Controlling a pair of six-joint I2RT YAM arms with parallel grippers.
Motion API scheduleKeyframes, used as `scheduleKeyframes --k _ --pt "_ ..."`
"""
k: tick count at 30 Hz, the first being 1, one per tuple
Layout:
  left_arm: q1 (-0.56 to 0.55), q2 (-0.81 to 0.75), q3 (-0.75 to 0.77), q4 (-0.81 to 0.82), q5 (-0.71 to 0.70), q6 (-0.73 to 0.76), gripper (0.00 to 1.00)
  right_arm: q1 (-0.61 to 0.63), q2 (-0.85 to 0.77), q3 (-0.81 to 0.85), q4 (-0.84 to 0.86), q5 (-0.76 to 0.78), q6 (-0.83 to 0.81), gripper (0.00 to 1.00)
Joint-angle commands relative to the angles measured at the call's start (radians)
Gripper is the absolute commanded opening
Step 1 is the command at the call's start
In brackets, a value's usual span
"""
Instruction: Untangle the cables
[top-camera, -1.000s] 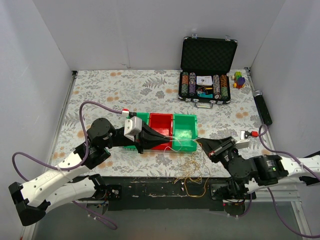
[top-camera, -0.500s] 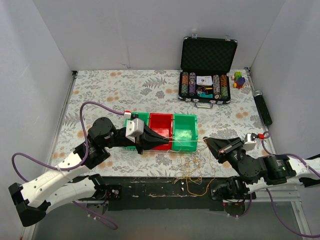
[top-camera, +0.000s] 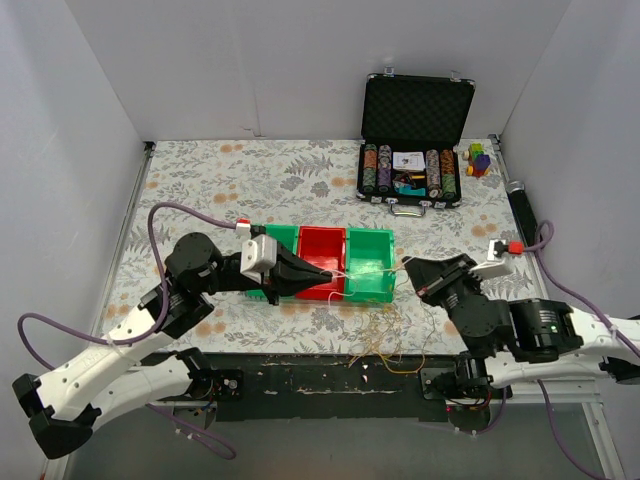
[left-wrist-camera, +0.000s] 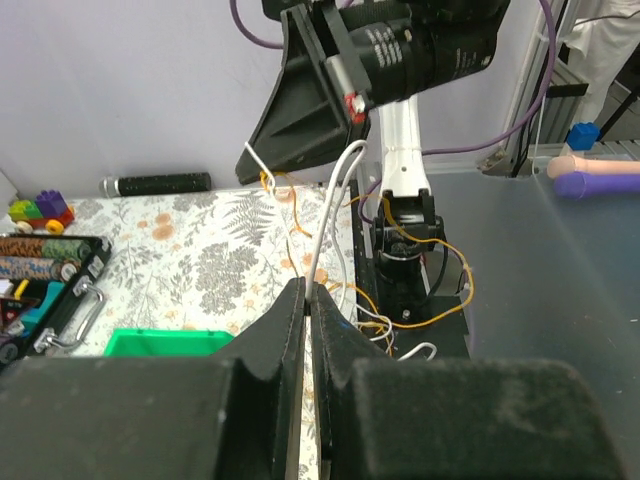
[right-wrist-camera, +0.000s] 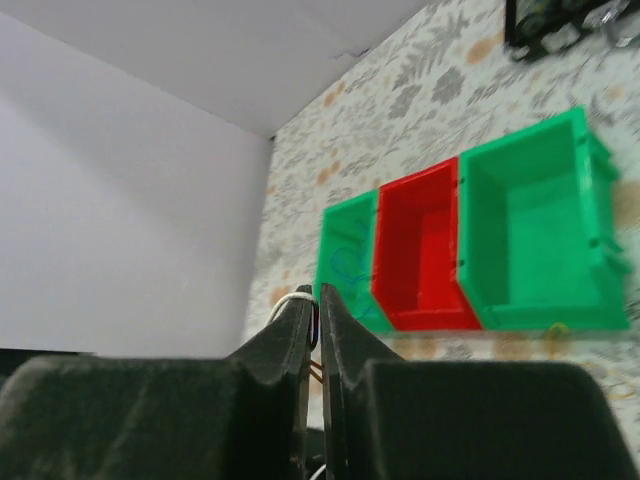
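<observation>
The white cable (left-wrist-camera: 325, 225), pinched by left gripper (left-wrist-camera: 306, 290) and right gripper (right-wrist-camera: 312, 295), is held up; the cables (top-camera: 390, 340) are probably being loosened.

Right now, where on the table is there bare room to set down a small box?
The widest bare patch of table lies at the far left, between the back wall and the three bins. A smaller one lies between the bins and the chip case. The near edge is crowded: the cables spread there in front of the bins.
</observation>
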Motion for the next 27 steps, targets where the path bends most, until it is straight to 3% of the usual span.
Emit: scheduleKeyframes --k 1,5,8,12,22,27 --pt "0.013 -0.075 0.08 0.066 0.063 -0.006 0.0 0.001 0.185 0.075 -0.155 0.223 -0.379 0.15" --pt "0.013 -0.066 0.089 0.081 0.069 -0.023 0.0 0.045 0.254 0.006 0.103 0.158 -0.706 0.2" --pt "0.013 -0.064 0.098 0.075 0.072 -0.028 0.0 0.046 0.215 -0.083 0.462 0.095 -1.061 0.27" --pt "0.015 -0.073 0.101 0.067 0.066 -0.028 0.0 0.046 0.138 -0.19 0.843 0.014 -1.379 0.43" --pt "0.019 -0.076 0.091 0.094 0.066 -0.049 0.0 0.058 0.326 -0.097 0.852 -0.011 -1.582 0.45" --pt "0.019 -0.078 0.089 0.091 0.058 -0.054 0.0 0.105 0.371 -0.149 1.131 0.074 -1.902 0.46"
